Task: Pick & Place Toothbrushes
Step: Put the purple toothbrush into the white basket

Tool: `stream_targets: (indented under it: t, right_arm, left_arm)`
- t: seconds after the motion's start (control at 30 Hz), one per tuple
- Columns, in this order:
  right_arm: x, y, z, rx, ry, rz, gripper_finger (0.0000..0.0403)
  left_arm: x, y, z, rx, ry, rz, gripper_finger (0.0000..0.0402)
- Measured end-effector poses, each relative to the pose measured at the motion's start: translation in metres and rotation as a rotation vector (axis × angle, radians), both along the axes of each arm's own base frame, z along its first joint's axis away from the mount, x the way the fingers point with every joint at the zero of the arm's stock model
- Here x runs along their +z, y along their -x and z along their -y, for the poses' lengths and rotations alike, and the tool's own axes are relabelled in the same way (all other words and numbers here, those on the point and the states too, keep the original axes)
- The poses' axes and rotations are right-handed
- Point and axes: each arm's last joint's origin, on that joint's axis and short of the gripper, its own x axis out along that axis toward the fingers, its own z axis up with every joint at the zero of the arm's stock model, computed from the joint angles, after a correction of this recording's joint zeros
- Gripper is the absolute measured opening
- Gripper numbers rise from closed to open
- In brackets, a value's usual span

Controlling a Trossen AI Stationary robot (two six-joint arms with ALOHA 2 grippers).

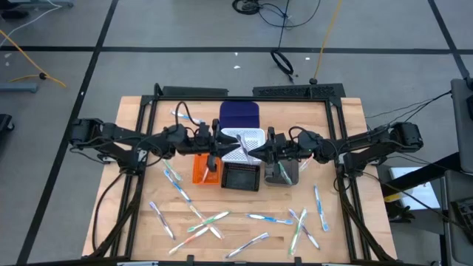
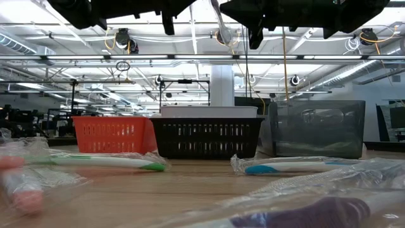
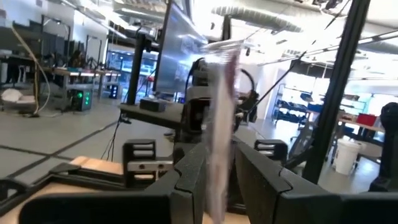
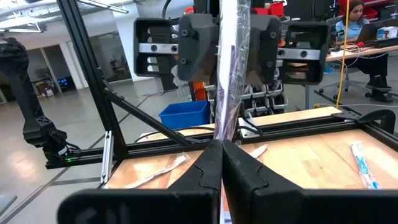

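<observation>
One wrapped toothbrush [image 4: 229, 81] is held in the air between the two grippers, above the white bin [image 1: 244, 138] in the middle of the table. The right gripper [image 4: 222, 148] has its fingers pressed together on the lower end of the wrapper, and the brush stands upright from it. The left gripper [image 3: 219, 163] is narrowly open with the same wrapper in the gap between its fingers [image 3: 193, 171]; whether the fingers press on it I cannot tell. Both arms reach toward the centre from the two sides of the table, almost level, and their grippers meet nearly tip to tip. Most of the other toothbrushes [image 1: 270, 219] lie scattered in clear wrappers on the near part of the wooden table [image 1: 133, 111], some crossing each other. The orange bin [image 1: 200, 168], the black bin [image 1: 240, 177] and the grey bin [image 1: 281, 174] stand in a row, the white bin behind them, and a dark blue box [image 1: 239, 114] is behind that one. Black frame bars [image 4: 93, 68] go around the table. Beyond it is a large workshop with grey floor and ceiling lights, and a person [image 4: 357, 25] sits at a desk far away.
</observation>
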Motion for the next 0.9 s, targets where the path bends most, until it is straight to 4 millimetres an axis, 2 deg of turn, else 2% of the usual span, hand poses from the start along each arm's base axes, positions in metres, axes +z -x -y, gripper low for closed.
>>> stream_targets:
  t: [0.27,0.57,0.67,0.9]
  right_arm:
    - [0.0000,0.0000,-0.0018,0.006,0.000,0.000,0.0000]
    - [-0.0013,0.0000,-0.0017,0.006,0.000,-0.013,0.0000]
    - [-0.0009,0.0000,-0.0017,0.006,0.002,-0.009,0.0000]
    - [-0.0007,0.0000,-0.0017,0.006,0.003,-0.007,0.0000]
  left_arm:
    - [-0.0049,-0.0020,-0.0075,0.019,0.015,-0.032,0.0088]
    - [-0.0075,-0.0026,-0.0037,0.045,-0.009,-0.061,0.0095]
    - [-0.0067,-0.0025,-0.0033,0.041,-0.009,-0.052,0.0130]
    - [-0.0062,-0.0022,-0.0070,0.132,0.048,-0.045,0.0252]
